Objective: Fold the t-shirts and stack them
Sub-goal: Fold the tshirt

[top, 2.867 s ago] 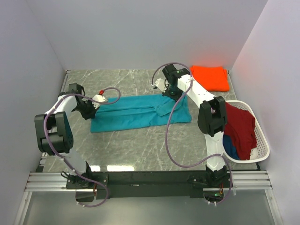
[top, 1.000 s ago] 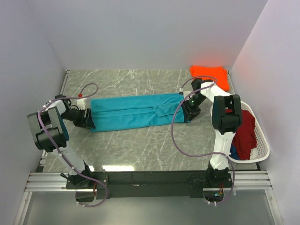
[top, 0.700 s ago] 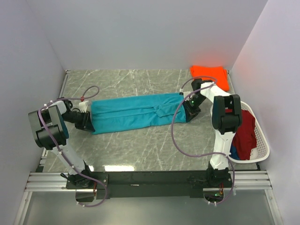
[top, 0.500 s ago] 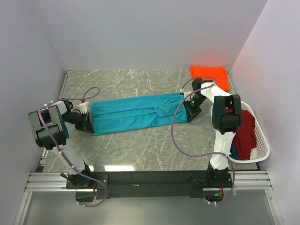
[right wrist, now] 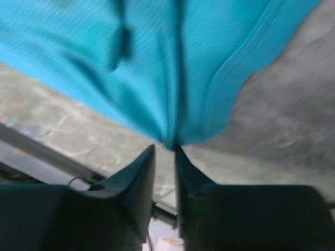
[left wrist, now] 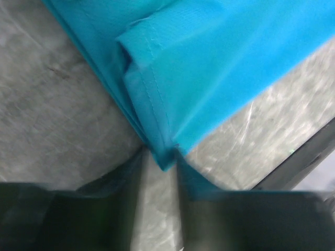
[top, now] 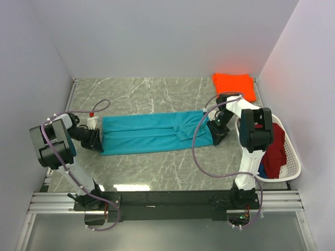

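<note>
Spanning the grey marbled counter [top: 157, 167] from left to right, the teal t-shirt [top: 152, 133] is laid out as a long narrow band. It is already folded lengthwise, and a sleeve flap shows right of centre.

Left gripper [top: 99, 141]: set low at the band's left end. In the left wrist view its fingertips [left wrist: 123, 180] are drawn nearly together, with the stitched hem corner nipped between them.

Right gripper [top: 214, 133]: set low at the band's right end. In the right wrist view the cloth is seen gathering to a point at the nearly closed fingertips [right wrist: 140, 175], so a pinch is judged there too.

Orange t-shirt [top: 234, 86]: folded, at the far right corner, well apart from the teal one. Dark red t-shirt [top: 273, 157]: heaped in the white laundry basket [top: 293, 168] at the right edge.

Handling, judged:
- The fabric is light, thin and limp, so no shape will be kept once it is lifted.
- Several layers are stacked at each end and may slide apart if only the top ply is caught.
- Hold is best taken at the end corners, through all layers at the hem seam.
- Both ends should be carried evenly so that the band is not skewed.
- Some drag on the counter is expected, with creasing near the sleeve flap.
</note>
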`<state>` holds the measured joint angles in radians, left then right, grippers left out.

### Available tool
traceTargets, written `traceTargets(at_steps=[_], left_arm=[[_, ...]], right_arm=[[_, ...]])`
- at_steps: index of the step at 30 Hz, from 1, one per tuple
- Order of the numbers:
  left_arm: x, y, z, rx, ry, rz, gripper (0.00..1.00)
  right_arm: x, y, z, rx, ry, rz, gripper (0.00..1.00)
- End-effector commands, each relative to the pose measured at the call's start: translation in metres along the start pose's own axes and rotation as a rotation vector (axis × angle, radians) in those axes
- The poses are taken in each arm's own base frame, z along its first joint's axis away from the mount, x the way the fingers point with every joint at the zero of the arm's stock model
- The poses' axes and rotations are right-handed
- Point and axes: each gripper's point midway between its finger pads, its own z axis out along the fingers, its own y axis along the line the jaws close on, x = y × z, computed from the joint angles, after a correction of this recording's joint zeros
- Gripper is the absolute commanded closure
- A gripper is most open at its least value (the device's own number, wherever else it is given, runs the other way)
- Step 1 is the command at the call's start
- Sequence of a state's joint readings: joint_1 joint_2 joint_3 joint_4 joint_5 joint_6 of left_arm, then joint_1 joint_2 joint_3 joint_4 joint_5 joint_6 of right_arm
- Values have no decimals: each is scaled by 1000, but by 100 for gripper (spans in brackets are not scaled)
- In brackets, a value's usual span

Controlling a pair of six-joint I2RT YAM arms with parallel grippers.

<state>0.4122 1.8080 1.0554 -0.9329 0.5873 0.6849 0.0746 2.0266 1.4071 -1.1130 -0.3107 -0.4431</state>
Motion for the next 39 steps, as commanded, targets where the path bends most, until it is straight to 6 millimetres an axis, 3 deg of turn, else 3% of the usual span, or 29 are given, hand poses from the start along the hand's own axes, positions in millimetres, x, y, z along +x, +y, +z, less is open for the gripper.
traceTargets(at_steps=[1, 4, 7, 10, 13, 14, 16, 17, 19, 22, 25, 28, 32, 39], left_arm=[[-8, -7, -18, -17, -54, 93, 57], [-36, -20, -39, -17, -163, 163, 50], [-76, -32, -69, -41, -288, 262, 50], [-108, -63, -74, -19, -351, 357, 52], [-142, -115, -62, 57, -424, 427, 53], [-145, -137, -47, 104, -415, 442, 53], [-159, -166, -35, 166, -451, 427, 53], [-157, -196, -19, 226, -423, 467, 53], [-166, -225, -2, 294, -449, 428, 52], [-159, -286, 33, 426, -402, 372, 50], [-149, -318, 65, 480, -329, 300, 47], [-151, -332, 93, 495, -295, 230, 45], [-138, -353, 127, 536, -229, 124, 44], [-131, -355, 167, 511, -191, 10, 41]], right_arm=[[-3, 18, -30, -19, -66, -41, 69], [-13, 30, -49, -49, -119, -37, 64], [-30, 39, -73, -60, -216, -50, 63], [-46, 53, -87, -125, -268, -29, 65], [-62, 61, -90, -183, -305, 10, 65], [-69, 61, -88, -190, -323, 13, 65], [-76, 63, -84, -213, -332, 47, 64], [-80, 63, -80, -237, -336, 57, 64], [-83, 66, -74, -260, -332, 90, 64], [-92, 67, -62, -263, -336, 107, 62], [-97, 58, -53, -222, -338, 130, 58], [-96, 51, -43, -197, -319, 151, 57], [-92, 42, -33, -170, -295, 187, 55], [-81, 33, -19, -168, -248, 250, 51]])
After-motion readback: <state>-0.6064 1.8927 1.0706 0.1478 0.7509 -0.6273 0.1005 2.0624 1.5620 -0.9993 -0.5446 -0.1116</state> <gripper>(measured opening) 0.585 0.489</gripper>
